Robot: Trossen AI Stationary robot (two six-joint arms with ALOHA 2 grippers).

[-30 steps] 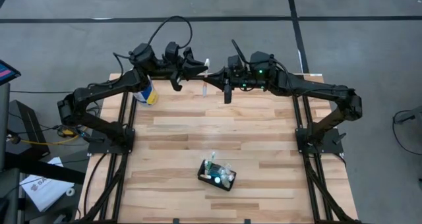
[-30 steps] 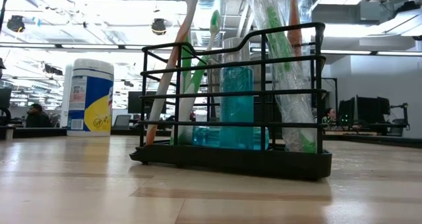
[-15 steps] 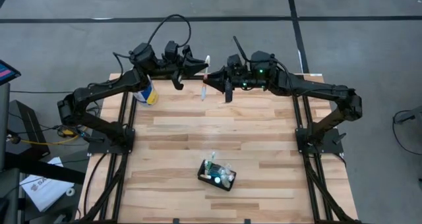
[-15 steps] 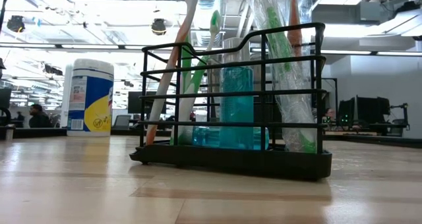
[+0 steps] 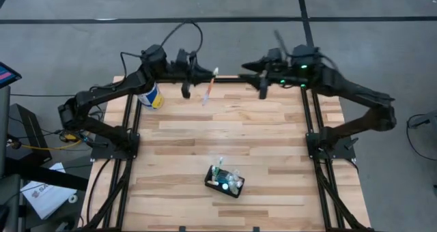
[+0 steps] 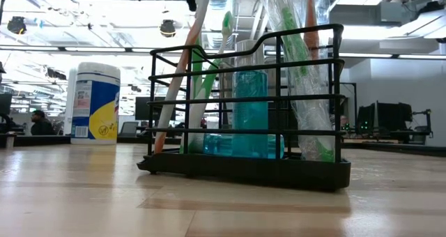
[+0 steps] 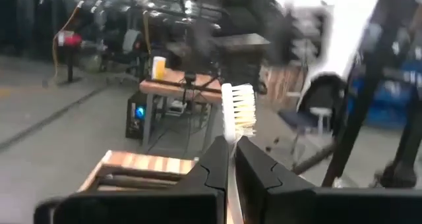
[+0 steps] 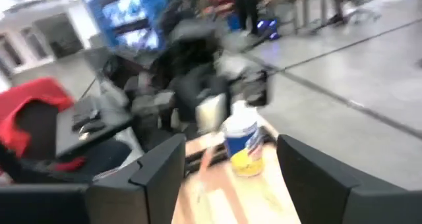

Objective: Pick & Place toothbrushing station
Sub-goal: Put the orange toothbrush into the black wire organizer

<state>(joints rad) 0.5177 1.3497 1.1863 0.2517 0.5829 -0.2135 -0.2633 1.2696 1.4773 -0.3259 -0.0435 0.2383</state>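
Note:
The toothbrushing station (image 5: 224, 181) is a black wire holder with toothbrushes and a blue bottle in it. It stands on its base on the wooden table, near the front edge, and fills the low view (image 6: 244, 104). High over the table's far edge, my left gripper (image 5: 206, 74) (image 7: 232, 159) is shut on a white-headed toothbrush (image 5: 209, 86). My right gripper (image 5: 248, 67) (image 8: 227, 178) hangs open to the right of it, apart from the brush, with nothing between its fingers. My left gripper pinches the toothbrush's neck (image 7: 230, 148), just below the white bristle head (image 7: 239, 112), between its two fingers. The fingers come level from the table's left and lie across the brush. The brush is lifted clear, and its handle (image 5: 205, 95) slants down below the fingers.
A white-lidded canister with a blue and yellow label (image 5: 150, 95) (image 6: 95, 102) stands at the table's far left corner, under the left arm. The wooden tabletop (image 5: 225, 133) lies bare between the arms and the station.
My right gripper has let go of the toothbrush and drawn back toward the table's right edge. The brush stays in my left gripper and now slants, handle end down. The station has not moved.

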